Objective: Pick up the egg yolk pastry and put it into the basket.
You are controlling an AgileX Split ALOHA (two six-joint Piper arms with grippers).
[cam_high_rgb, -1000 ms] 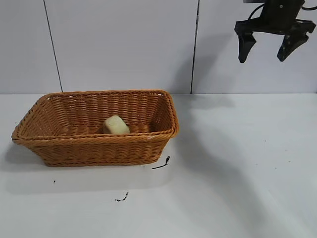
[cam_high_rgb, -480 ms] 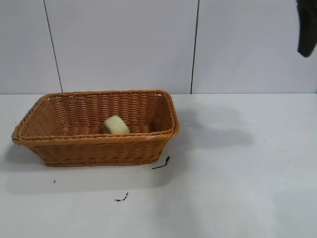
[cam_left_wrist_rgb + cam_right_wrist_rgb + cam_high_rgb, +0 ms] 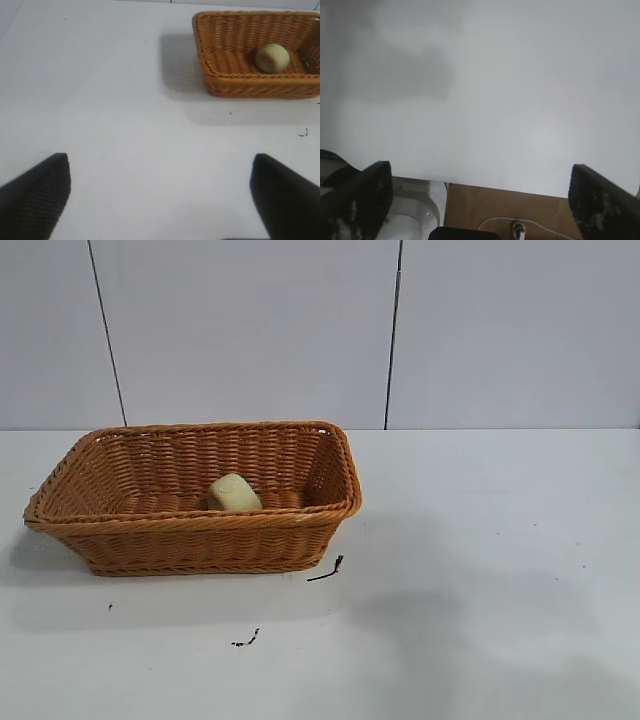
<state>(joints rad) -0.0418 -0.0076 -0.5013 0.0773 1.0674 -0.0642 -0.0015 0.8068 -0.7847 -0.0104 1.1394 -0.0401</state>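
The egg yolk pastry [image 3: 234, 492], a small pale yellow bun, lies inside the orange-brown wicker basket [image 3: 190, 530] at the left of the table. It also shows in the left wrist view [image 3: 272, 57], inside the basket [image 3: 250, 85]. My left gripper [image 3: 160, 195] is open and empty, over bare table well away from the basket. My right gripper [image 3: 477, 200] is open and empty, at the table's edge, far from the basket. Neither gripper shows in the exterior view.
Small black specks [image 3: 327, 570] lie on the white table in front of the basket. The right wrist view shows the table's edge with a brown floor [image 3: 495, 210], a white cable and a metal base beyond it.
My right gripper, open at the upper right of the exterior view, has moved right and out of that view. The pastry and basket have not moved.
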